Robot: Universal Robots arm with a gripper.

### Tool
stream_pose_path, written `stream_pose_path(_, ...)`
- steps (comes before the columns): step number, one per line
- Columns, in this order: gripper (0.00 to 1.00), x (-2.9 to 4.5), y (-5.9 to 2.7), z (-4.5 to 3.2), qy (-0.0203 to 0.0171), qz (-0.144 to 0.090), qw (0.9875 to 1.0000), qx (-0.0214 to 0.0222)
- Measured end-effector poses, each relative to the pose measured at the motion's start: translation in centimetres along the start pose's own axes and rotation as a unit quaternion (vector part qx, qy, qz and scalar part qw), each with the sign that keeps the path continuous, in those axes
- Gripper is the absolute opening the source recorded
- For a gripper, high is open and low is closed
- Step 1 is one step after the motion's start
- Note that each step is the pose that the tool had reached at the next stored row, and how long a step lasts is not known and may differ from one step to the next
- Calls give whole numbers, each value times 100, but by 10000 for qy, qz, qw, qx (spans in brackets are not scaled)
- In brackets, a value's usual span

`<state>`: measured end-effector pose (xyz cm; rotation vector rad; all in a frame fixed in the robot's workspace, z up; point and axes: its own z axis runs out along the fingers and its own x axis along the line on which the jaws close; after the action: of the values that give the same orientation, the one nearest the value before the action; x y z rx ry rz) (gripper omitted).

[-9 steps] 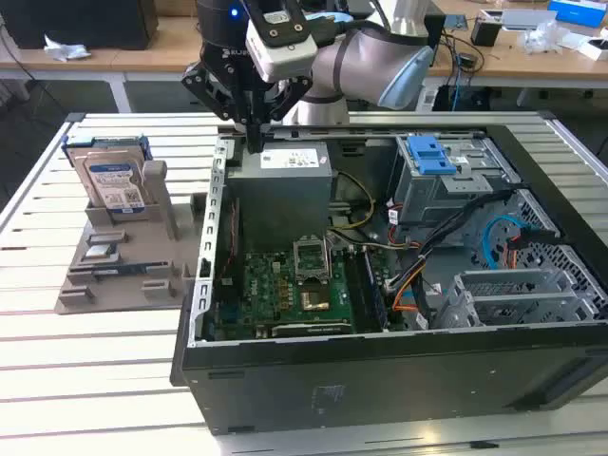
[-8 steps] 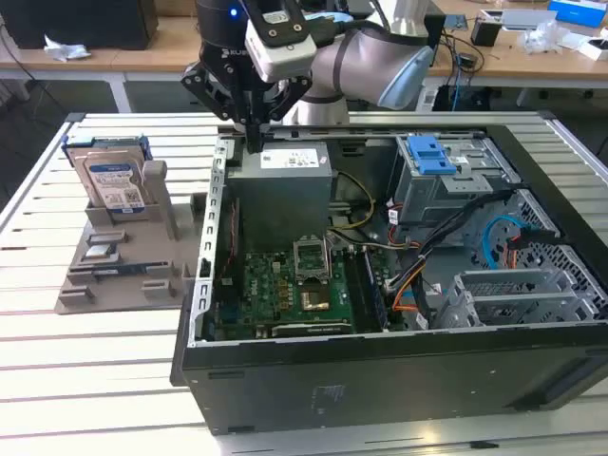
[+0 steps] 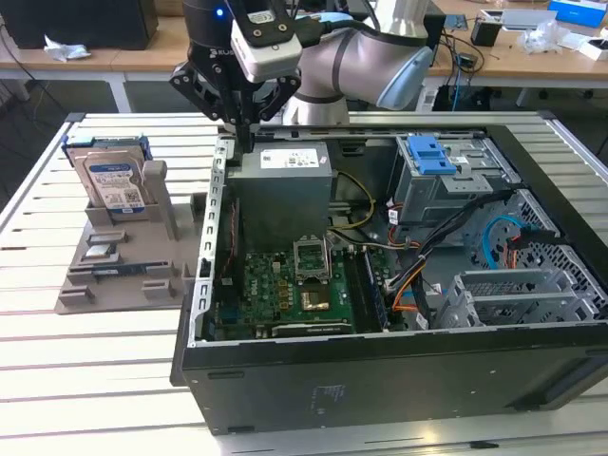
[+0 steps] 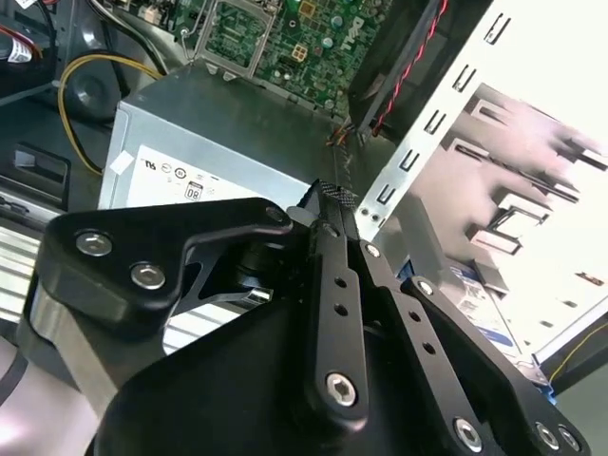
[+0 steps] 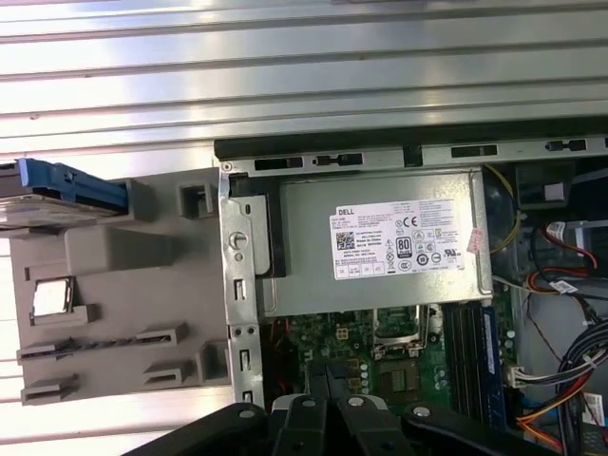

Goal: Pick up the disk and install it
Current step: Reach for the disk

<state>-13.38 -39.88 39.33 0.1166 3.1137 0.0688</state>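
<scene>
On the table (image 3: 85, 380), the open case (image 3: 380, 375) lies nearest in the exterior view, with a grey box (image 3: 285, 185) at its far wall. The gripper (image 3: 245, 141) hangs just above that box's corner, its fingers (image 4: 332, 285) clenched together on nothing. At about nine o'clock from it, well apart, the disk (image 3: 114, 180) stands upright in a grey holder (image 3: 123, 275), untouched.

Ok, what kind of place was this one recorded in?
Most likely a robotics lab or workshop: an open computer case lies on a slatted metal table, the disk stands in a grey fixture beside it, and wooden desks cluttered with gear run behind the arm.
</scene>
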Motion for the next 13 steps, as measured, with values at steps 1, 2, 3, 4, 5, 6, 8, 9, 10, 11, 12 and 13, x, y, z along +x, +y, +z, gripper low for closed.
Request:
stream_pose_path(1, 11, 9, -1, 0, 0, 0, 10000, 0)
stream_pose_path(2, 11, 22, -2, 0, 0, 0, 10000, 0)
stream_pose_path(3, 11, 32, -3, -1, 0, 0, 10000, 0)
stream_pose_path(4, 11, 46, -4, -1, 0, 0, 10000, 0)
stream_pose_path(5, 11, 67, -5, -2, 0, 0, 10000, 0)
stream_pose_path(6, 11, 80, -6, -2, 0, 0, 10000, 0)
stream_pose_path(8, 11, 101, -8, -2, 0, 0, 10000, -1)
stream_pose_path(9, 11, 108, -8, -2, 0, 0, 10000, -1)
stream_pose_path(10, 11, 118, -9, -3, 0, 0, 10000, -1)
stream_pose_path(11, 11, 126, -9, -3, 0, 0, 10000, 0)
stream_pose_path(12, 11, 163, -12, -4, 0, 0, 10000, 0)
stream_pose_path(13, 11, 216, -16, -6, 0, 0, 10000, 0)
